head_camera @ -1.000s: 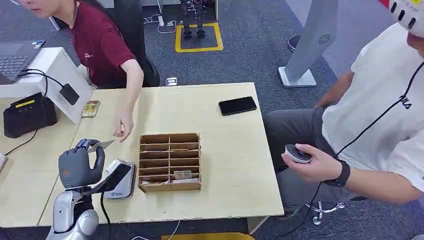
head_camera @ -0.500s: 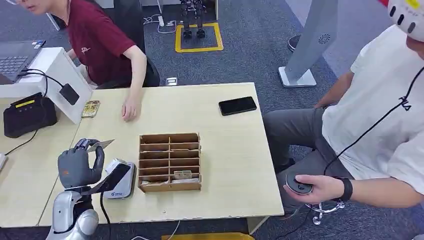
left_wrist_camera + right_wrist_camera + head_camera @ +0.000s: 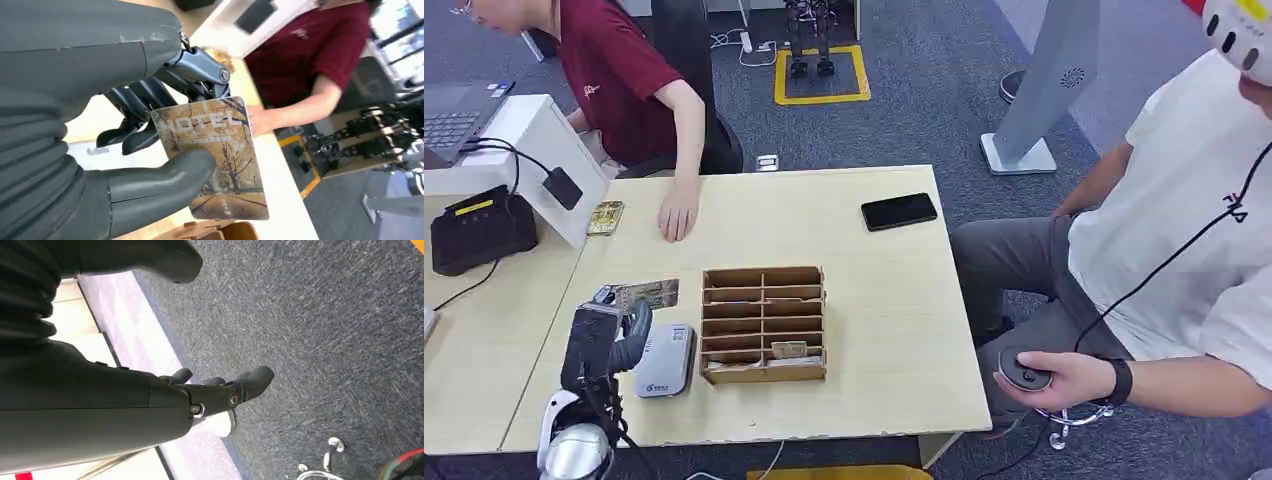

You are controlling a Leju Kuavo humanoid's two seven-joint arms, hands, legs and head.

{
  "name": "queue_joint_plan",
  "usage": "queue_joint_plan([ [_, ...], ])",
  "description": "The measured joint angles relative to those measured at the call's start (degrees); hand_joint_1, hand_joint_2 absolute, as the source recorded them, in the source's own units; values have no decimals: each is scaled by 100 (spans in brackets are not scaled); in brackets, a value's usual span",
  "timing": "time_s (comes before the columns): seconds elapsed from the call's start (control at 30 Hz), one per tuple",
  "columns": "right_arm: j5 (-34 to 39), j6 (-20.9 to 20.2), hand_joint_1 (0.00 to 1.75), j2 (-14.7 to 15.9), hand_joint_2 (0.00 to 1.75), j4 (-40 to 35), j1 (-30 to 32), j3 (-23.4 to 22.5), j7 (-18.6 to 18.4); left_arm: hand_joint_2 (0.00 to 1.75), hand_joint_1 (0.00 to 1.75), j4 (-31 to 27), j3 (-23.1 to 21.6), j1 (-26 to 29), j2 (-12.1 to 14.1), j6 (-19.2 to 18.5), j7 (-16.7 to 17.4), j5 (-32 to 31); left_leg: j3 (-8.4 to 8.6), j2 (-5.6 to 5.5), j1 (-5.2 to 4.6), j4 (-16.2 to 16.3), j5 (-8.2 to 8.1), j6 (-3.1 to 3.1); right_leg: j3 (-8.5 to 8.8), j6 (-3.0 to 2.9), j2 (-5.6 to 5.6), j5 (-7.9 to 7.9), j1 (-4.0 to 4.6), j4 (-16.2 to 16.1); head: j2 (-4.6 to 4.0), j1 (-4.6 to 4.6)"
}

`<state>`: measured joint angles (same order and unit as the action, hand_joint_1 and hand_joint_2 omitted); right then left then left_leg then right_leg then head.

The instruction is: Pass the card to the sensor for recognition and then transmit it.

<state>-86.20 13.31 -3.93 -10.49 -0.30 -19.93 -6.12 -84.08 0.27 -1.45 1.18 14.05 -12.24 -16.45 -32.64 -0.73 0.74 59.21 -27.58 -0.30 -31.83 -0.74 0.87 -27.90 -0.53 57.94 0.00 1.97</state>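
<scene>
**Card turned flat near the reader, grip thin**

Since the earlier frame, the card [image 3: 648, 294] has been rotated from edge-on to face-up, and the left hand [image 3: 604, 335] has been turned over with it, so that the grey sensor [image 3: 665, 360] lying on the counter [image 3: 894, 330], partly hidden before, is now almost wholly uncovered.

The card is pinched by the left hand between the thumb [image 3: 165, 177] and the dark fingers [image 3: 150, 100], with most of its printed face left projecting beyond the grip. It is held above the counter, just beside the sensor and the wooden sorting box [image 3: 764, 323]; contact with the sensor cannot be told.

A slip is judged the main risk: so little of the card is gripped that it could be levered out if its free edge were pressed against the sensor or the box wall. A failed read is also possible if the card is kept to one side of the sensor face.

The right hand [image 3: 220, 392] is hung over the carpet, holding nothing, its fingers loosely apart. A person's hand [image 3: 678, 213] is rested on the far counter, well apart from the card, where a handover could be mistimed.
</scene>
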Motion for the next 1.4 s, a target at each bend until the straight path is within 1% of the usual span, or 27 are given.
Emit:
queue_joint_plan([
  [0.07, 0, 33, 0, 0, 175, 0, 4, 0, -15, 175, 175, -17, 246, 105, -113, -59, 150, 579, 0, 0, 0, 0, 0, 0, 0, 0, 0, 0, 0, 0, 0, 0],
  [0.1, 0, 39, 0, 0, 175, 2, 8, 0, -20, 175, 175, -17, 372, 174, -162, -79, 162, 800, 1, 1, 2, -1, 0, 0, -2, 0, 2, 0, 1, 0, 0, 0],
  [0.17, 0, 41, 0, 0, 175, 2, 13, 0, -39, 175, 175, -15, 617, 292, -229, -146, 118, 996, 0, 3, 2, -1, 0, -1, -7, -1, 3, 0, 1, 0, 0, 2],
  [0.33, 0, 41, 0, 0, 175, 0, 12, -2, -57, 175, 175, -17, 942, 393, -380, -207, 74, 1055, -5, -2, 2, -1, 0, -1, -5, 0, 0, -1, 1, 0, 0, -2],
  [0.47, 0, 44, 0, 0, 175, 2, 12, 0, -59, 175, 175, -17, 1038, 407, -448, -221, 74, 1051, -5, -2, 1, 0, 0, 0, -5, 1, -2, 0, 1, 0, 0, 0],
  [0.7, 0, 59, 0, -2, 175, 2, 12, -7, -72, 175, 175, -15, 1082, 410, -472, -221, 118, 1002, -5, -2, 1, 0, 1, 0, -5, 1, -3, 0, 0, 0, 0, 0],
  [0.87, 0, 65, 0, -15, 175, 2, 14, -37, -74, 175, 175, -15, 1095, 462, -481, -249, 159, 803, -5, -2, 1, 0, 0, 0, -5, 1, -2, 0, 1, 0, 0, 0],
  [1.07, 2, 63, 0, -26, 175, 0, 19, -59, -74, 175, 175, -17, 1082, 582, -496, -363, 221, -10, -4, -1, 1, 0, 1, 0, -6, 1, -2, 0, 1, 0, 0, 0],
  [1.2, 0, 57, 0, -31, 175, 0, 19, -77, -74, 175, 175, -17, 1016, 622, -498, -406, 339, -431, -4, -1, 1, 0, 1, 0, -5, 1, -2, 0, 1, 0, 0, 0],
  [1.4, 2, 57, 0, -31, 175, 0, 19, -81, -74, 175, 175, -17, 1007, 626, -498, -420, 347, -473, -3, -1, 1, 0, 1, 0, -5, 1, -2, 0, 1, 0, 0, 0],
])
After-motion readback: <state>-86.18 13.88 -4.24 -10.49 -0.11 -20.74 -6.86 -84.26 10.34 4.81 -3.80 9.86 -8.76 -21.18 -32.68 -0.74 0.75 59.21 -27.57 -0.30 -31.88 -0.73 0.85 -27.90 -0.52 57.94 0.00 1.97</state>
